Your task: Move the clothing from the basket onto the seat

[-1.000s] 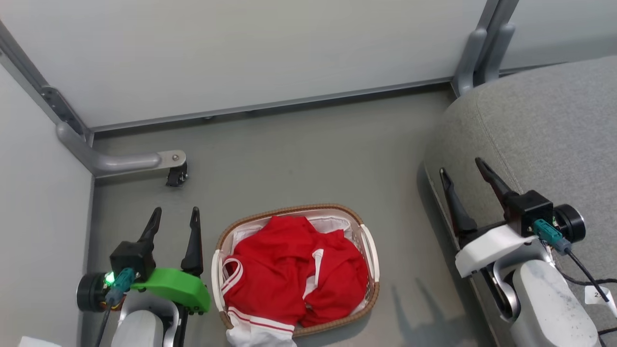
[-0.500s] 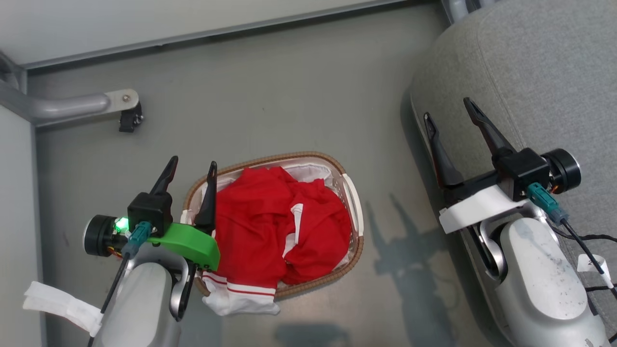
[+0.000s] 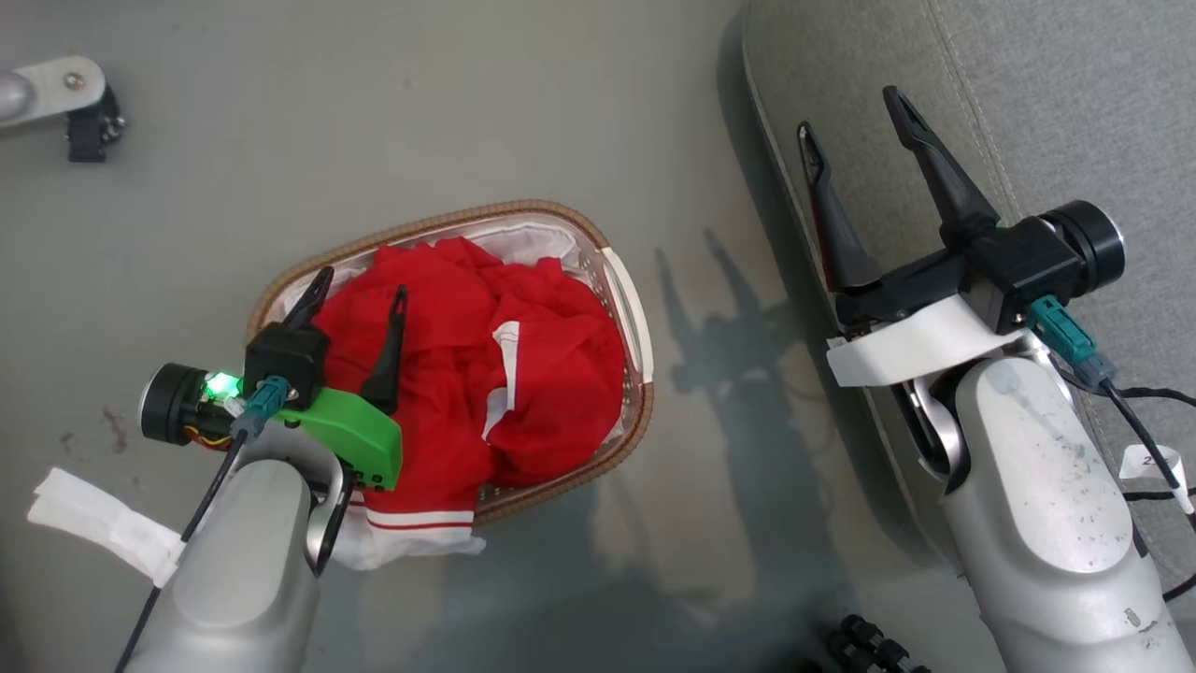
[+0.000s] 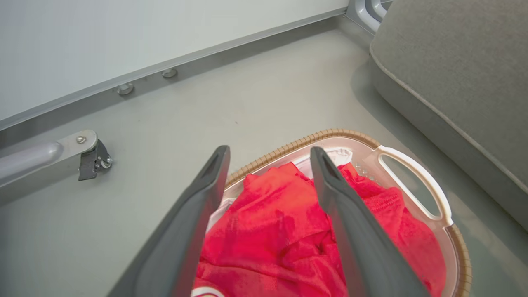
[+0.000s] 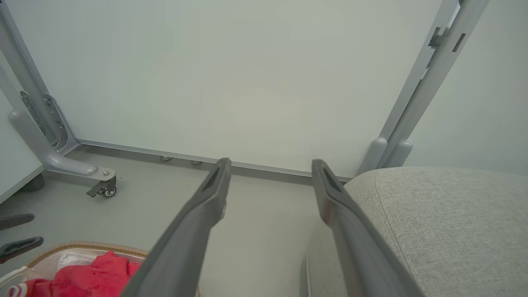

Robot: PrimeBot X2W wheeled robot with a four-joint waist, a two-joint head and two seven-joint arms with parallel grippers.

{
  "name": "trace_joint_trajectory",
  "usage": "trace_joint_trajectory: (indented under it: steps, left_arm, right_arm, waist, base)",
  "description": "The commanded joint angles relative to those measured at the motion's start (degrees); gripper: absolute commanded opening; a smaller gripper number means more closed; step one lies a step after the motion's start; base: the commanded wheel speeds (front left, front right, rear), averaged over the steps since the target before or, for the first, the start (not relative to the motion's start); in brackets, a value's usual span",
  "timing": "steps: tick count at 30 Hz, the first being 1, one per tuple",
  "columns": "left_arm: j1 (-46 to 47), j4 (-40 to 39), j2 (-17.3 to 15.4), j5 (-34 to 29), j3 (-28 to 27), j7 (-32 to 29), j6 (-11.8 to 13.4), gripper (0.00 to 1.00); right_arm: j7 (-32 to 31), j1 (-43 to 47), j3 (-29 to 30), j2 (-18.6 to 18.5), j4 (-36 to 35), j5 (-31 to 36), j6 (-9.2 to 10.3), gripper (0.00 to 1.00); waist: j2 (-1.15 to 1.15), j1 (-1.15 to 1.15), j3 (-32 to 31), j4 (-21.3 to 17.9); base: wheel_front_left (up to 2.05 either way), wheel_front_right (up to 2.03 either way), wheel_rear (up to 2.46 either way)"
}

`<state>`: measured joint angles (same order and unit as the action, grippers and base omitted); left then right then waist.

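Observation:
Red clothing (image 3: 505,374) with white stripe trim fills the cream basket (image 3: 628,308) with its brown woven rim on the grey floor; a striped hem hangs over the near rim. My left gripper (image 3: 360,285) hovers open over the basket's left part, above the red cloth (image 4: 272,214), nothing between its fingers. The basket's white handle (image 4: 412,181) lies to the right of those fingers. My right gripper (image 3: 855,112) stands open over the left edge of the grey seat (image 3: 1074,103), empty. The seat's rounded corner (image 5: 433,222) sits beside the right fingers.
A metal frame leg with a caster (image 3: 84,140) stands at the far left of the floor. A pale wall panel (image 5: 247,82) and grey frame posts (image 5: 416,103) close off the far side. Black cables (image 3: 1149,393) trail from my right wrist.
The head camera has tilted down, so the whole scene slid up. My left gripper has moved right from beside the basket to over the red clothing. Both grippers stay open.

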<state>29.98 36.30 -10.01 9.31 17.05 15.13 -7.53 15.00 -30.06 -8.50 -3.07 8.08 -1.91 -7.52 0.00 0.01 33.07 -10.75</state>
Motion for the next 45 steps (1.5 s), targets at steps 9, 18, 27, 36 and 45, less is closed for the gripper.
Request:
trace_joint_trajectory:
  steps: [9,18,27,36,45]
  left_arm:
    - [5.26,7.52,-2.07,-1.45,3.46,0.04,0.08,1.0]
    - [8.9,17.44,-2.76,-3.07,7.23,0.04,0.09,1.0]
    - [11.59,26.07,-2.26,-2.71,13.05,0.04,0.09,1.0]
    - [16.64,35.02,-1.44,-3.41,16.74,-0.64,0.09,1.0]
    - [20.49,36.95,-1.65,-3.72,17.92,-1.65,0.86,1.0]
  right_arm:
    - [0.27,-2.21,-1.05,0.08,-2.26,-2.32,0.06,1.0]
    - [0.27,-3.45,-1.81,0.08,-3.34,-3.2,0.06,1.0]
    - [0.27,-3.86,-2.6,0.08,-3.41,-3.7,0.06,1.0]
    - [0.27,-4.46,-2.35,0.08,-4.22,-3.72,0.06,1.0]
    - [0.27,-4.98,-2.56,0.07,-5.64,-4.89,0.06,1.0]
  waist:
    - [0.0,-0.01,9.6,-4.72]
    - [0.0,-0.01,12.77,-5.21]
    - [0.0,-0.01,14.04,-5.34]
    - [0.0,-0.01,16.0,-5.63]
    - [0.0,-0.01,18.87,-6.39]
  base:
    - [0.0,0.0,0.0]
    - [0.0,0.0,0.0]
    - [0.0,0.0,0.0]
    - [0.0,0.0,0.0]
    - [0.0,0.0,0.0]
